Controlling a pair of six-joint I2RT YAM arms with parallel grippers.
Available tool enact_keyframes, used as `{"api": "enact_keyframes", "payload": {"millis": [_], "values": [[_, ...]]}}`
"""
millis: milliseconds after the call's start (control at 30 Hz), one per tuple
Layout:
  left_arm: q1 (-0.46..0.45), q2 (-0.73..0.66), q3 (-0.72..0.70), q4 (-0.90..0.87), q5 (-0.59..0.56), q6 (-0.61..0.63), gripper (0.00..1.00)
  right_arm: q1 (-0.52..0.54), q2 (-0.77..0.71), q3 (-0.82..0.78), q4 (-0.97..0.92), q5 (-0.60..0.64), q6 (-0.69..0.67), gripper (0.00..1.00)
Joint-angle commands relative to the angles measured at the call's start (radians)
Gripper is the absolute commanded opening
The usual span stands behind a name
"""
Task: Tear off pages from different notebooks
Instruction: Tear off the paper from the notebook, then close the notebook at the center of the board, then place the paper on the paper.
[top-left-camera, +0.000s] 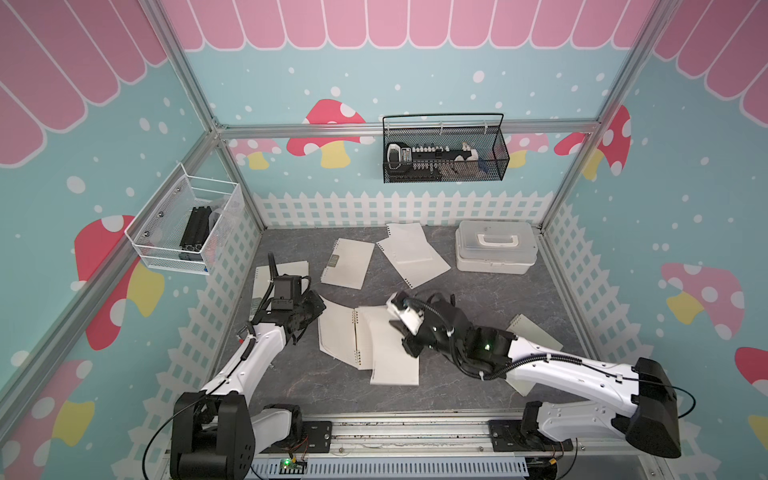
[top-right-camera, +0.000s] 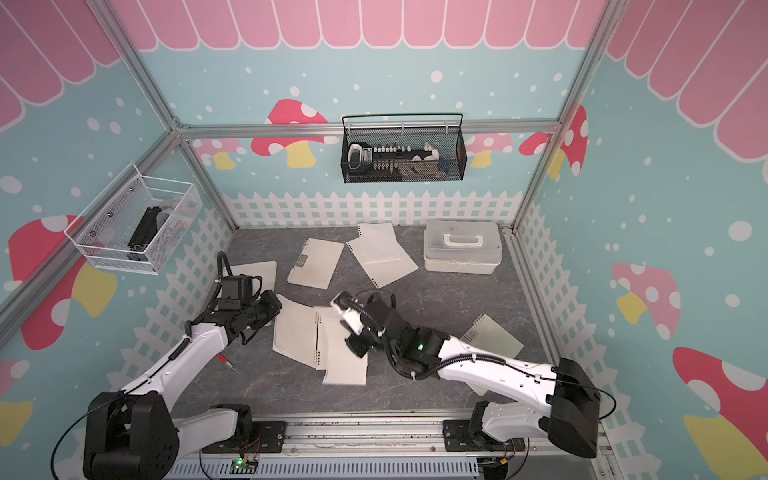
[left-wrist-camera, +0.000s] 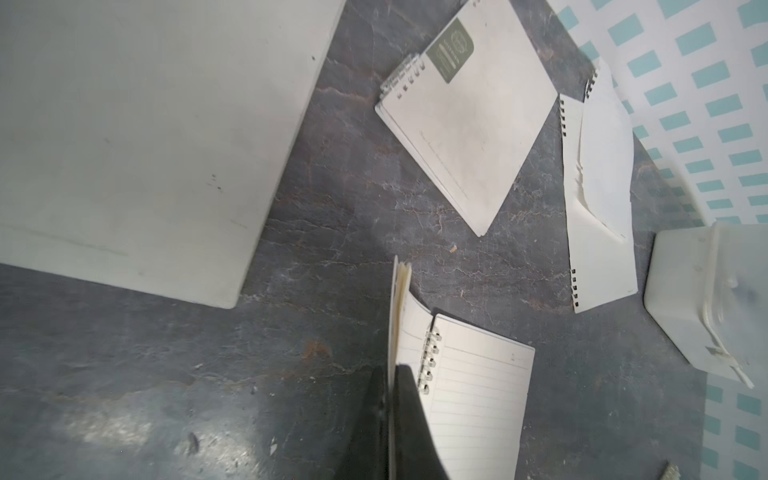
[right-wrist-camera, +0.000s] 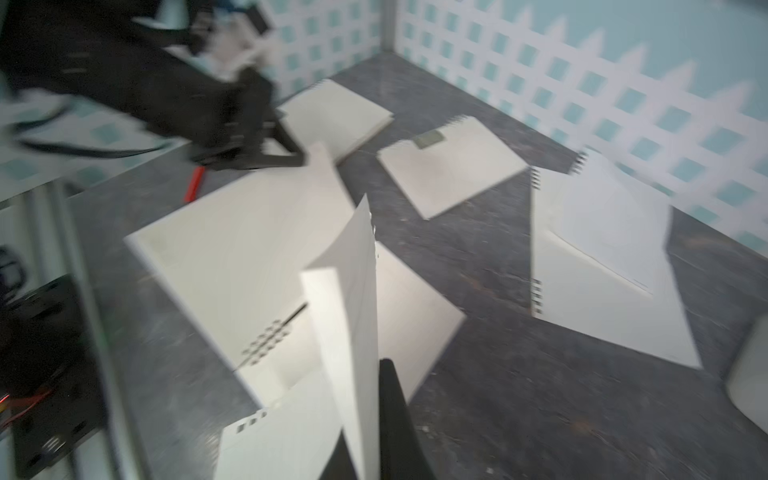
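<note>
Grey marbled tabletop (top-left-camera: 478, 299) floors a cell papered with mushrooms and a white fence. At the centre of both top views the right gripper (top-left-camera: 410, 347) is pressed together on a lined page (right-wrist-camera: 353, 316), which stands on edge above the open notebook (top-left-camera: 340, 336). The page's punched edge looks at least partly free of the wire coil (left-wrist-camera: 429, 357), but the right wrist view is too blurred to tell whether any holes are caught. Just left of centre, the left gripper (left-wrist-camera: 390, 386) pinches the outer edge of that notebook's other half, holding it raised off the table.

To finish this tear well, I judge that the left arm should anchor the book low and firm. The right arm should draw the sheet along the row of holes, not straight up, so the paper unzips hole by hole and neither rips across nor drags the book.

Farther out lie a closed notebook (top-left-camera: 347, 264) above centre and loose sheets at upper centre. A small notebook (top-left-camera: 536, 332) sits at the right, and a white plastic box (top-left-camera: 494, 249) at upper right.
</note>
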Motion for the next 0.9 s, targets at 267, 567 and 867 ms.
{"api": "enact_keyframes", "payload": {"millis": [267,567,867], "values": [[-0.025,0.000,0.171,-0.273,-0.406,0.101,0.00,-0.416,0.615,0.453,0.193,-0.314,0.193,0.00],[-0.207,0.303,0.400,-0.348,-0.571,0.157,0.02,-0.488,0.807,0.610,0.067,-0.156,0.190,0.17],[-0.334,0.539,0.559,-0.357,-0.543,0.141,0.52,-0.496,0.829,0.785,-0.301,0.039,0.080,0.69]]}}
